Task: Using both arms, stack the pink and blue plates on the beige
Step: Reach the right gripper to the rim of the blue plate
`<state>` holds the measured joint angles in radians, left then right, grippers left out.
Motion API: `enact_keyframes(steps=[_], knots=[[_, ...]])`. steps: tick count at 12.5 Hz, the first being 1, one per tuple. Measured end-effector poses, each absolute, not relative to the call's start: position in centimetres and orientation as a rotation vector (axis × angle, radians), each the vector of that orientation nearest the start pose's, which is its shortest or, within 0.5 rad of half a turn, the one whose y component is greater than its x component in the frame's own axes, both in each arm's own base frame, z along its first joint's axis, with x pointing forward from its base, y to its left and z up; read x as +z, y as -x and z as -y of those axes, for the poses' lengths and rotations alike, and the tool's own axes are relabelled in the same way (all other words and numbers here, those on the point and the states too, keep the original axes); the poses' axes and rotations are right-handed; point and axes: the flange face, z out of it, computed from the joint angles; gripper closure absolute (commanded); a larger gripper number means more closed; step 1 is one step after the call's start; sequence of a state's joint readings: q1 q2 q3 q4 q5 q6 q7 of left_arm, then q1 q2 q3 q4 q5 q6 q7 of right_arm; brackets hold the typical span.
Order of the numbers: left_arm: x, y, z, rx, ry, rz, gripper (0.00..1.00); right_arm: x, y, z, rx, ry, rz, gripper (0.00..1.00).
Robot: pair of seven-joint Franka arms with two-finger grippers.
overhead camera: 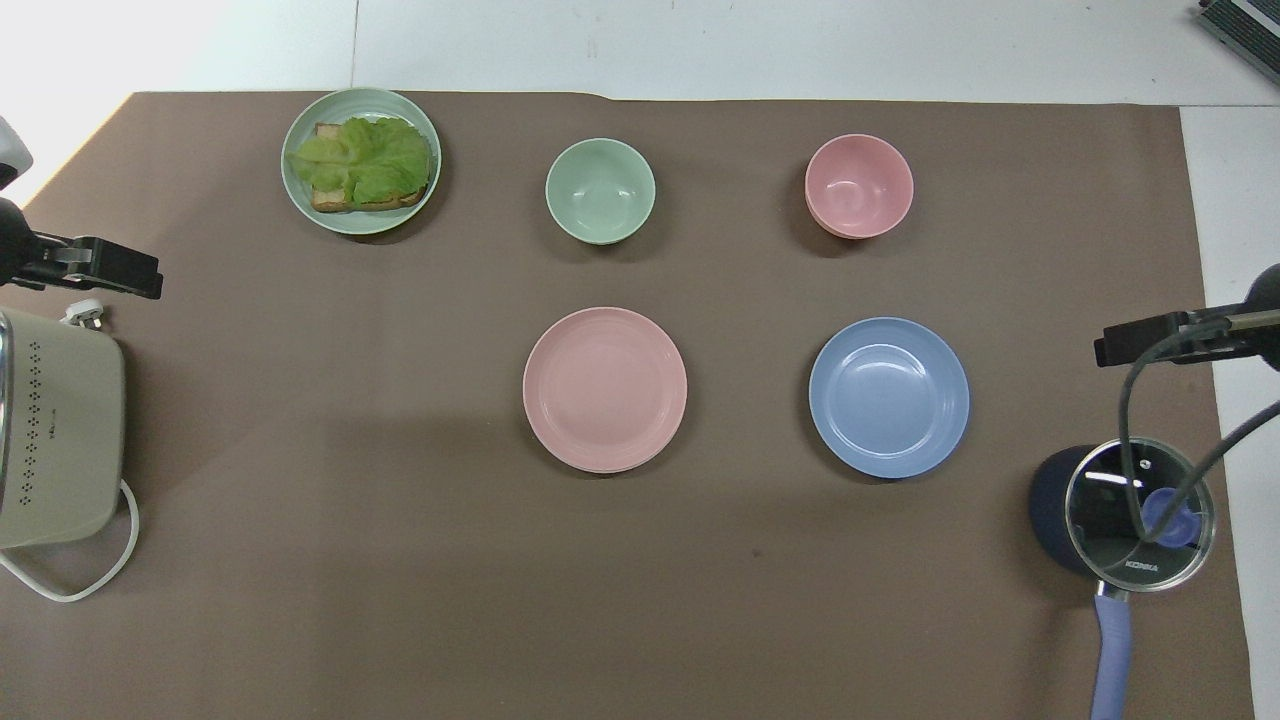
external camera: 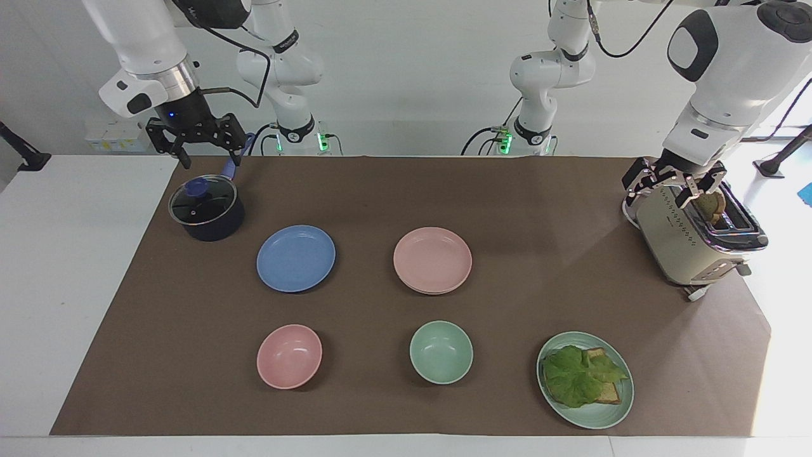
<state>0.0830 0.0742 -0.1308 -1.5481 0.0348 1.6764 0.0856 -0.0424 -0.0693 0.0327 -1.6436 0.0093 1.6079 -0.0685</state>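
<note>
Both pincers were wide open and held nothing: the right pincer (external camera: pixel 210 152) hung in the air over the lidded pot (external camera: pixel 206 208), and the left pincer (external camera: pixel 663 189) hung over the toaster (external camera: pixel 694 238), each at its own end of the table and well apart from every plate. We read the overhead view as a clock face, with twelve o'clock pointing away from the robots. On this face the pink plate (overhead camera: pixel 605 389) lay near the middle of the brown mat (overhead camera: pixel 400 560), the blue plate (overhead camera: pixel 889 396) lay at three o'clock of it with a bare strip of mat between them, and the pot stood at about four o'clock of the blue plate. We judged that the task was half done. The pink plate seemed to rest on the beige plate (external camera: pixel 438 291), while the blue plate lay alone on the mat, so the step in hand was to fetch the blue one. For this the right pincer, which was the closer one, would need to come down to the rim of the blue plate, close on it, lift it and carry it toward nine o'clock to set it on the pink plate. The facing view showed a second, paler rim under the edge of the pink plate, and also how high both pincers hung. The overhead view hid this lower rim fully and showed only the tips of the two pincers, but it gave the spacing of the plates more plainly.
</note>
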Motion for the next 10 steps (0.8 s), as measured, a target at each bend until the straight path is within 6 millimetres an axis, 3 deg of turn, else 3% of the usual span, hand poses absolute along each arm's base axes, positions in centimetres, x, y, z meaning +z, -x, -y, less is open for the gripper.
enact_keyframes(steps=[2, 4, 10], knots=[[60.3, -58.6, 2.2, -0.083, 3.107, -0.211, 0.0, 61.9, -54.1, 0.4, -0.073, 3.134, 0.091, 0.0], [60.3, -58.6, 2.2, -0.083, 3.107, -0.211, 0.0, 58.9, -54.9, 0.3, -0.084, 3.134, 0.092, 0.0], [60.3, -58.6, 2.2, -0.082, 3.107, -0.211, 0.0, 41.6, -57.5, 0.3, -0.003, 3.127, 0.09, 0.0]])
